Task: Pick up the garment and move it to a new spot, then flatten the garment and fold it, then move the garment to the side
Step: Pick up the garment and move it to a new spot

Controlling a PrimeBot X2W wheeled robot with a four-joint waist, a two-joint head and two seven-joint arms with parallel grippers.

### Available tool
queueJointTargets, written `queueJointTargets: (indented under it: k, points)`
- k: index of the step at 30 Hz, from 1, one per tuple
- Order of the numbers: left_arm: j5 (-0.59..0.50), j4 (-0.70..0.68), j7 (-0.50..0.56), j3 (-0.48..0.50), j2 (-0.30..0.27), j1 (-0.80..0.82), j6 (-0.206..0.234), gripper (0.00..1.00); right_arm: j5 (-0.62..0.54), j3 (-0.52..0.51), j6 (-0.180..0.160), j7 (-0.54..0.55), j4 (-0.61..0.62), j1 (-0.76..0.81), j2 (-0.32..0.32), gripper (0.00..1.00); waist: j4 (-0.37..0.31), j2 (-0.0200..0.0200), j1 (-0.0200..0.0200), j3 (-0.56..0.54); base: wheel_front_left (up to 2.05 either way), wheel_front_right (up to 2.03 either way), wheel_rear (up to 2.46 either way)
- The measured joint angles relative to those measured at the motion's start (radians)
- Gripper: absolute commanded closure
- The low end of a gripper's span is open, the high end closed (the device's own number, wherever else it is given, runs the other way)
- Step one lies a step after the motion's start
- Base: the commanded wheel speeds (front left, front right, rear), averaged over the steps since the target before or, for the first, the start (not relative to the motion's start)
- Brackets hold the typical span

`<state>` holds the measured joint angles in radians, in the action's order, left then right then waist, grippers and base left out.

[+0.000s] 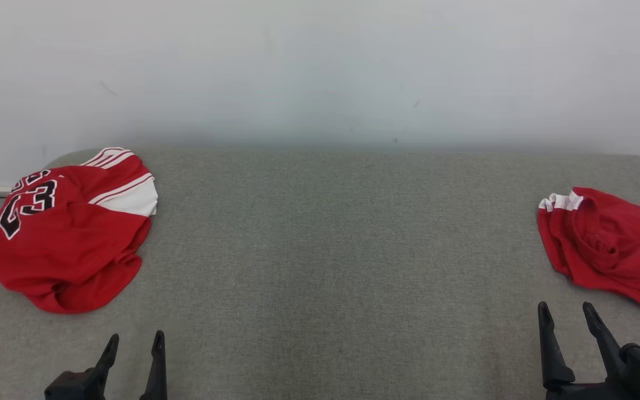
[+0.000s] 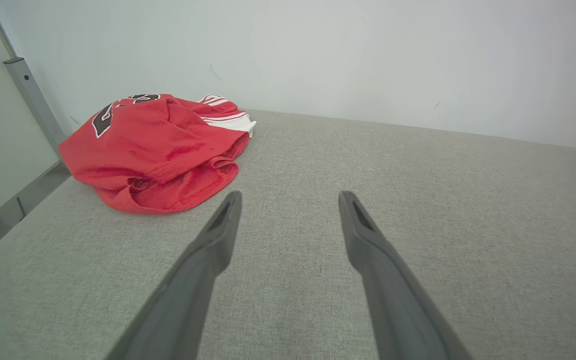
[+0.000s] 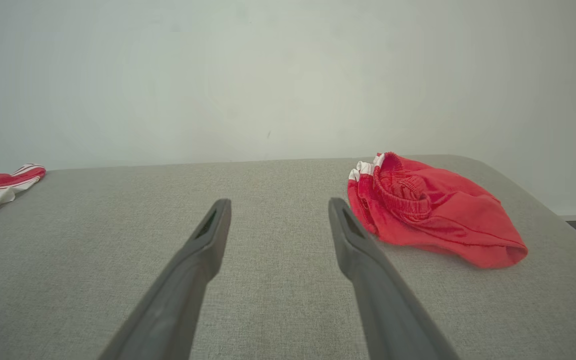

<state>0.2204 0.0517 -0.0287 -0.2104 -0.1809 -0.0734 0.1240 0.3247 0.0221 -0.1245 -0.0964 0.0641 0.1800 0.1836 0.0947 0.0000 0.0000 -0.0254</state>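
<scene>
Jersey [image 1: 70, 244] lay crumpled at the far left of the grey fabric surface [image 1: 325, 250], close to its rounded back corner and partly over the left edge. The cloth was red and thin, with a soft sheen, bunched into a rough mound. Black numerals outlined in white showed on its upper left side, and a white panel with thin red stripes showed on the side toward the middle. In the left wrist view the jersey [image 2: 158, 150] had a folded hem along its near edge, curled into loose loops. Shorts [image 1: 609, 244], also red, sat well apart at the far right, heaped in a flattened oval. A ribbed, gathered waistband showed in the right wrist view [image 3: 433, 215], with a small white patch at the back edge. The surface itself was a fine, even weave, matte, without creases. A plain pale wall [image 1: 320, 66] stood behind. Left gripper [image 1: 136, 338] sat at the near left with its dark tapered fingers spread and nothing between them, just short of the jersey. Right gripper [image 1: 565, 306] sat at the near right, fingers likewise spread and empty, just before the shorts.
</scene>
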Motion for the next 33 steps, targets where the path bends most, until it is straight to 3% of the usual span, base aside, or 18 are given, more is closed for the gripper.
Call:
queueJointTargets:
  k: [33]
  points:
    - [-0.009,-0.003,0.019,0.007,-0.004,0.005,0.000,0.00,-0.004,0.046,0.001,0.026,-0.020,-0.035,-0.029,0.00,0.382,0.0000,0.0000,-0.005,0.00,0.00,0.00]
